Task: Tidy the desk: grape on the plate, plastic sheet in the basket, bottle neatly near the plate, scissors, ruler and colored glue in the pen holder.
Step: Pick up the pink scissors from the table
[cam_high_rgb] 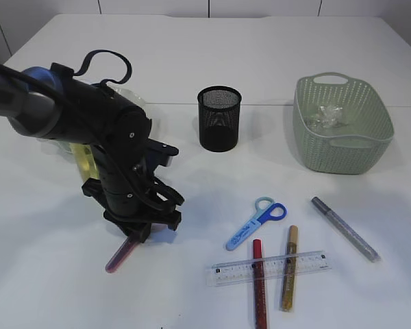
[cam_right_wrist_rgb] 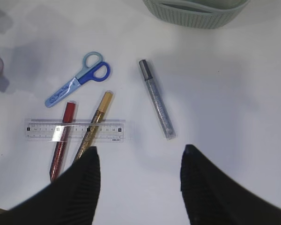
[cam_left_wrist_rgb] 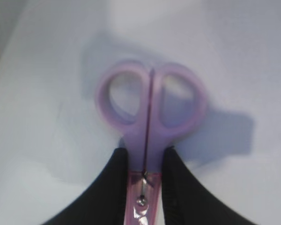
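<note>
Left pincer [cam_left_wrist_rgb: 145, 164], angled downward, clamps purple scissors [cam_left_wrist_rgb: 150, 117].

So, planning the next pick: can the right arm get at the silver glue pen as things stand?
Probably yes: the silver glue pen lies alone on bare table, just ahead of the right gripper, whose jaws stand open.

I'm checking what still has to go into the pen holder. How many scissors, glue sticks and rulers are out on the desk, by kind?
Scissors: 2, the purple pair held by the left end effector, and the blue pair
Glue sticks: 3, red, gold, silver
Ruler: 1
Total: 6
</note>
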